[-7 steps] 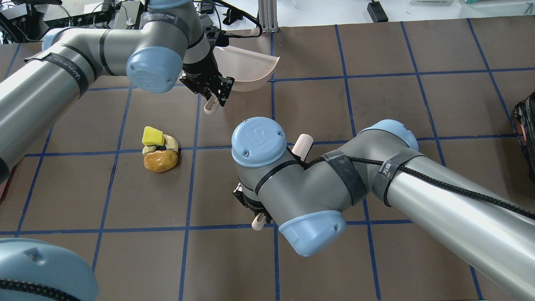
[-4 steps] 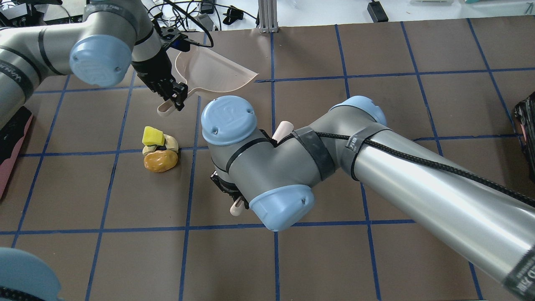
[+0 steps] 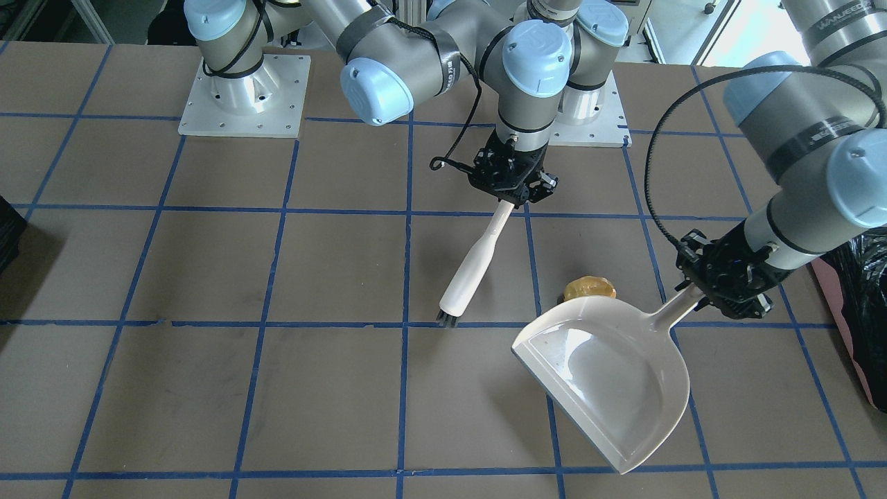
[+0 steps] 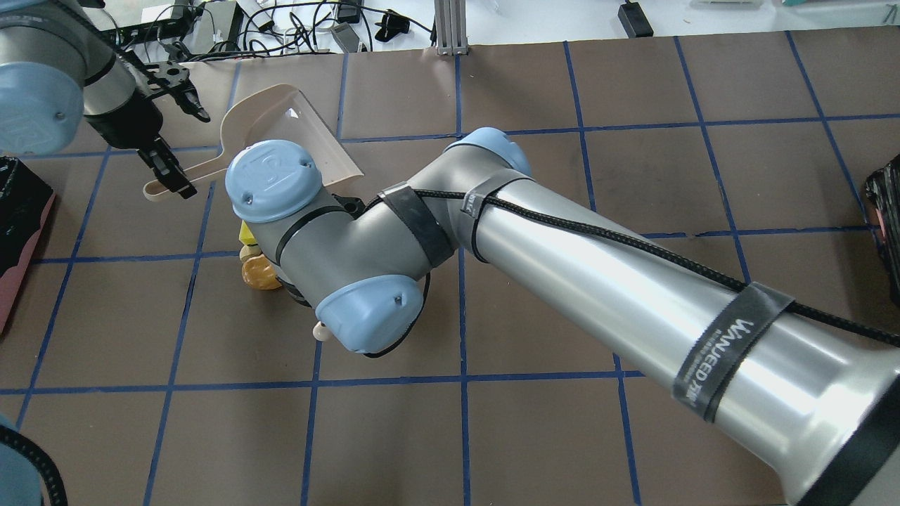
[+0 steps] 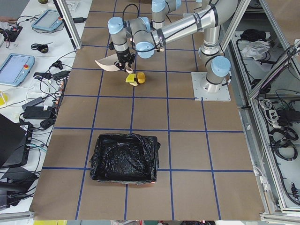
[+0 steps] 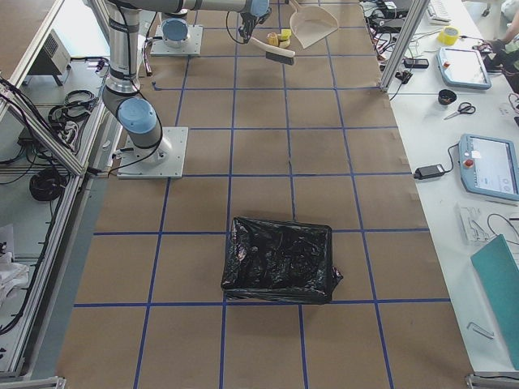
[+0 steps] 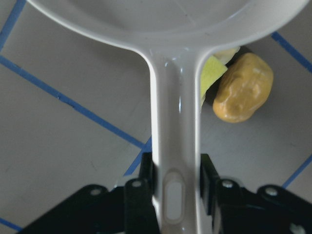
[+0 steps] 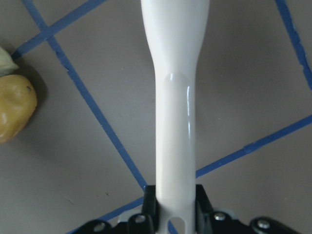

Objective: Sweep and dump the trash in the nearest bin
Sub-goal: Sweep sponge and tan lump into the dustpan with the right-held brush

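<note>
L end effector (image 3: 701, 291) pinches dustpan (image 3: 610, 388) handle, R end effector (image 3: 511, 199) pinches brush (image 3: 475, 267). They flank trash (image 3: 589, 287) toward table's (image 3: 208, 388) left edge, prob. to sweep.

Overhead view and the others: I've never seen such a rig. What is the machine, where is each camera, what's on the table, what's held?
The machine is a robot with a left arm and a right arm at a brown table taped into blue squares. One picture looks down from behind it, one faces it, two look along the table from its ends, two come from wrist cameras. The left tool is shut on the handle of a white dustpan; the right tool is shut on a white brush. Beside them lies the trash, a small pile of scraps. A black-bagged bin stands toward the left end.
</note>
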